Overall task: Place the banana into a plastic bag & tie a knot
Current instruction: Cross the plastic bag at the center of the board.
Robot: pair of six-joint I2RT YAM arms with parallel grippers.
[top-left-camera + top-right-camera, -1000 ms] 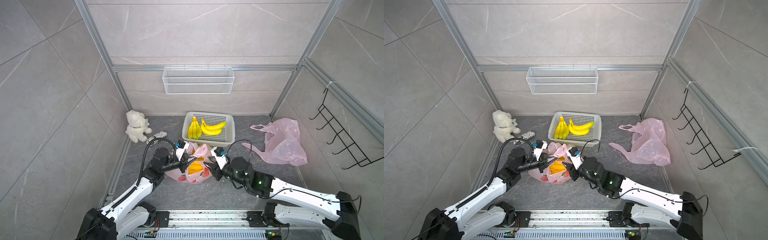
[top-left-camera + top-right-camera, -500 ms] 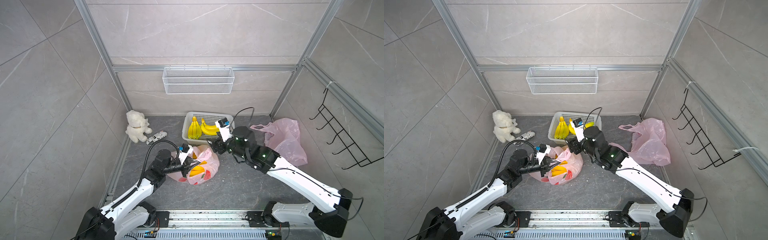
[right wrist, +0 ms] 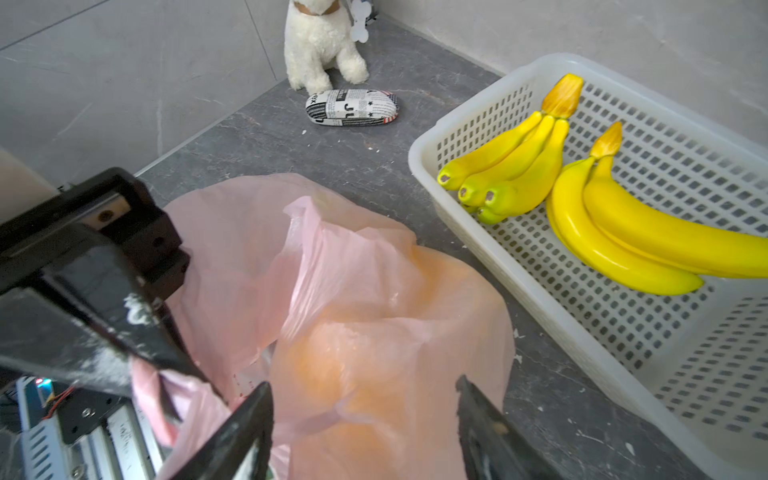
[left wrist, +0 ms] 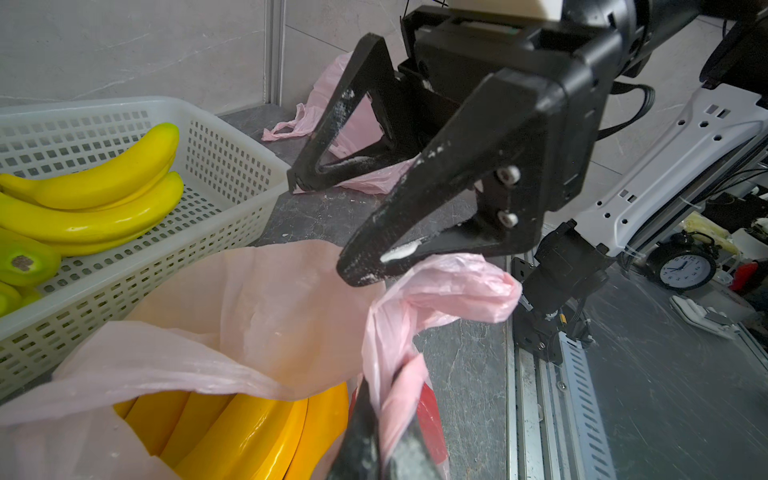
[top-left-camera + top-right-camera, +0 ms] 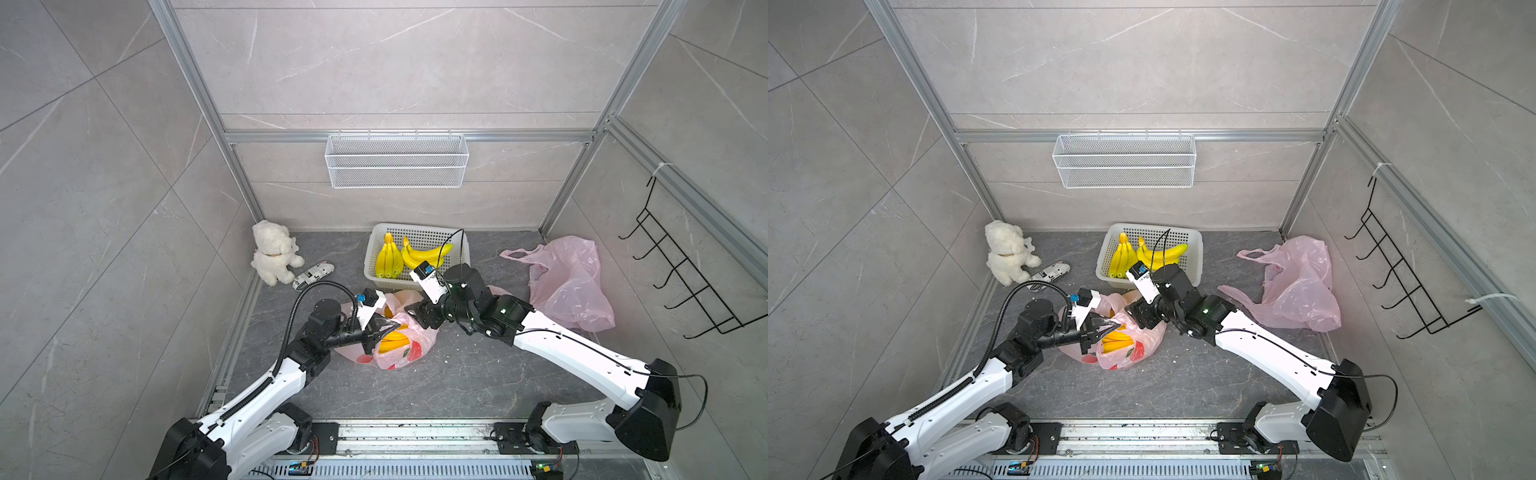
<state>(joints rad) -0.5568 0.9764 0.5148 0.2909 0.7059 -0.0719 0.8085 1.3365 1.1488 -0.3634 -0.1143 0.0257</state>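
The right fingers (image 4: 436, 195) have swung back from the basket (image 5: 419, 227) and now hang wide open, empty, one tip at the crumpled handle loop (image 4: 457, 286) of the pink plastic bag (image 5: 417, 338), so knot-tying looks next. The left fingers (image 4: 359, 436) stay clamped on that thin, twisted loop's base. The glossy banana bunch (image 4: 232, 432) lies inside the bag on the counter (image 5: 457, 386).

The grey slab (image 5: 457, 386) carries the filled bag (image 5: 403, 353) under the right claw (image 5: 417, 316), a basket (image 5: 419, 227) just beyond, and a spare bag (image 5: 569, 286), plush dog (image 5: 272, 257) and case (image 5: 313, 274) farther off.
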